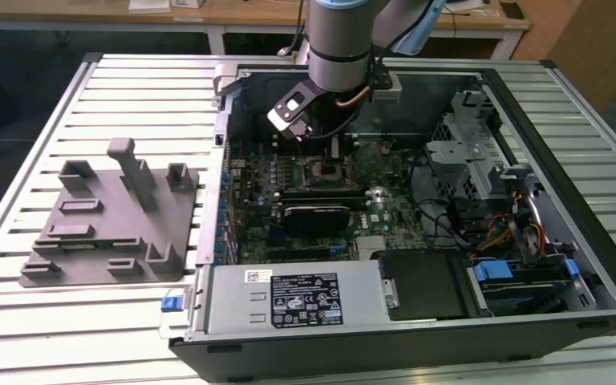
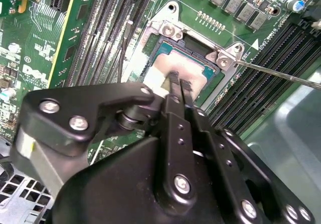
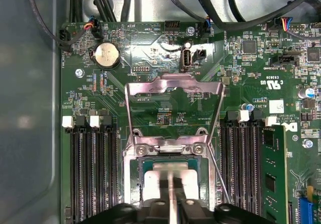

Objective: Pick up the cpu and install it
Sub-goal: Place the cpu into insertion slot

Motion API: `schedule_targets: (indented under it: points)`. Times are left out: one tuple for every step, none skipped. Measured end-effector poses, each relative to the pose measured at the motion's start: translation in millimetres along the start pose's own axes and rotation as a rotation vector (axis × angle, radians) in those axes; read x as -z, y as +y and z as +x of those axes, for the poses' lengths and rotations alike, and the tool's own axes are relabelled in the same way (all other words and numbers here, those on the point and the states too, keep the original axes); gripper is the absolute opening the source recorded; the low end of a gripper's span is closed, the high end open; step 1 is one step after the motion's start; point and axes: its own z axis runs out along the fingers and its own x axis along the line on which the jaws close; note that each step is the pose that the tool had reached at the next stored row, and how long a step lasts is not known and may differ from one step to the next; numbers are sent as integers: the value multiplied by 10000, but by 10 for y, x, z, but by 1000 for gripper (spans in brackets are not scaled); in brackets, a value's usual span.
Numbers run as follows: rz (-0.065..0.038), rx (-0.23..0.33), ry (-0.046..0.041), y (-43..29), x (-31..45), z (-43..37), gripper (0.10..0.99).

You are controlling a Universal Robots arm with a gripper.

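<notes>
Cpu (image 3: 153, 178) is seen lying flat inside the socket (image 3: 165, 148), its silver-grey top framed by the socket's dark border in both wrist views. The gripper (image 2: 176, 77) is held directly over the socket, with its two narrow black fingers (image 2: 173, 91) drawn together so that only a thin slit is left between them. The fingertips are set at the middle of the cpu's top; whether they actually touch it cannot be told. Nothing is seen clamped between the fingers. The socket's metal load plate (image 3: 173, 86) is swung up and open, hinged at one edge of the socket. A thin lever rod (image 2: 276, 73) is seen running out from a corner of the socket. Black memory slots (image 3: 93, 174) are ranged on both sides of the socket. A round coin battery (image 3: 107, 54) is noted on the green board, beyond the raised plate from the socket. In the exterior view the arm is lowered into the open computer case (image 1: 565, 112), above the socket. A grey fixture block (image 1: 110, 216) is set on the slatted table (image 1: 30, 120) outside the case, well apart from the socket, toward the exterior view's left.
</notes>
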Motion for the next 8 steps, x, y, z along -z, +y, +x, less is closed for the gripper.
schedule_targets:
  points:
    - [0,0,0,0,1,0,173]
    - [0,0,0,0,2,0,110]
    - [0,0,1,0,2,0,110]
    - [1,0,-1,0,4,0,110]
    - [1,0,-1,0,4,0,110]
    - [0,0,-1,0,2,0,110]
    - [1,0,0,0,-3,0,110]
    - [3,0,-2,-1,-5,-1,110]
